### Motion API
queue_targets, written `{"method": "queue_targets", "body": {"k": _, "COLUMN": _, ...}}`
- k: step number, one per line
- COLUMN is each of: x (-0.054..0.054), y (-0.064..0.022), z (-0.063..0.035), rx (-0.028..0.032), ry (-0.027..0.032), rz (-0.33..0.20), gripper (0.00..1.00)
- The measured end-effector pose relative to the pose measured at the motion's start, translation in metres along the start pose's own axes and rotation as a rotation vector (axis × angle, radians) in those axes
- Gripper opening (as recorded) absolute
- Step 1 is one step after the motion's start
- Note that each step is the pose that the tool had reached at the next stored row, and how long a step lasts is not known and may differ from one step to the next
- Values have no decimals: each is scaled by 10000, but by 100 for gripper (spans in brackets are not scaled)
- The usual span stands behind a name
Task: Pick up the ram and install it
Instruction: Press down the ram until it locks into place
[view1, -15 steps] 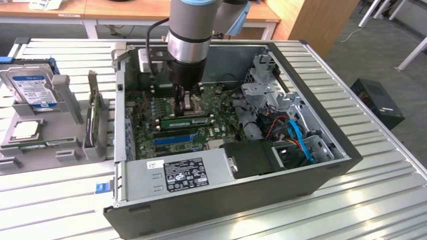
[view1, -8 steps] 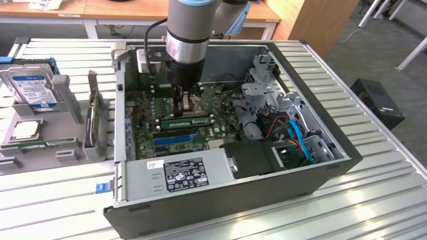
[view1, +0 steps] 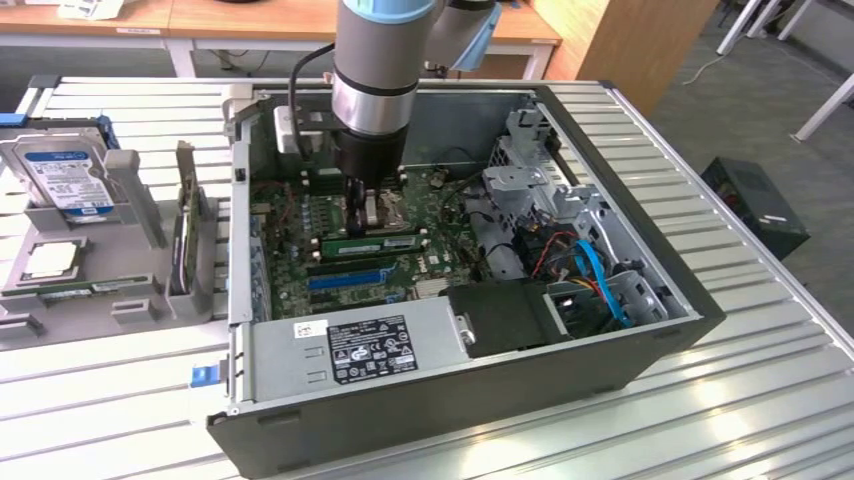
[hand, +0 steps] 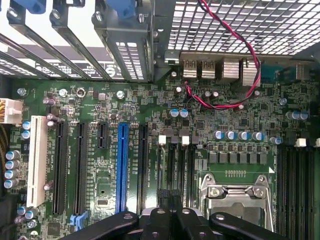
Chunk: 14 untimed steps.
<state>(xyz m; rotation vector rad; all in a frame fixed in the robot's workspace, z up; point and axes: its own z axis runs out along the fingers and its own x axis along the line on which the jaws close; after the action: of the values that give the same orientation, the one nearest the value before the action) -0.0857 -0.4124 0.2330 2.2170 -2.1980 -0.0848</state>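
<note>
**Inspector:** Exterior view first. Which step is in hand?

**Assessor:** Installation, by my judgement, and well along. The arm (view1: 380, 60) reaches down into the open computer case (view1: 627, 360) on the bench (view1: 747, 420). The ram (view1: 371, 243) lies lengthwise along the board, white sticker showing, on the near side of the CPU socket (view1: 396, 212).

**Inspector:** And the fingers?

**Assessor:** The fingers (view1: 354, 195) are low over the board, just on the far side of the ram, toward the end that points to the exterior view's left. From this angle I cannot tell whether they touch it or whether it is fully seated.

**Inspector:** Wrist view.

**Assessor:** The fingers (hand: 159, 222) are drawn fully together, and I see nothing between them. They hang over the memory slots (hand: 172, 160), which lie between the blue slot (hand: 121, 165) and the CPU socket (hand: 235, 197). The white latches (hand: 162, 140) mark the slots' ends.

**Inspector:** Requirements for the next move?

**Assessor:** In my judgement, the stick must be square to its slot. Any pressure should be straight down and even along its top edge. The end latches would need confirming as engaged.
</note>
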Motion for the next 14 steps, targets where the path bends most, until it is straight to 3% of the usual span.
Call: {"method": "queue_targets", "body": {"k": 14, "x": 2, "y": -2, "z": 57, "rx": -1, "ry": 2, "rz": 1, "gripper": 10}}
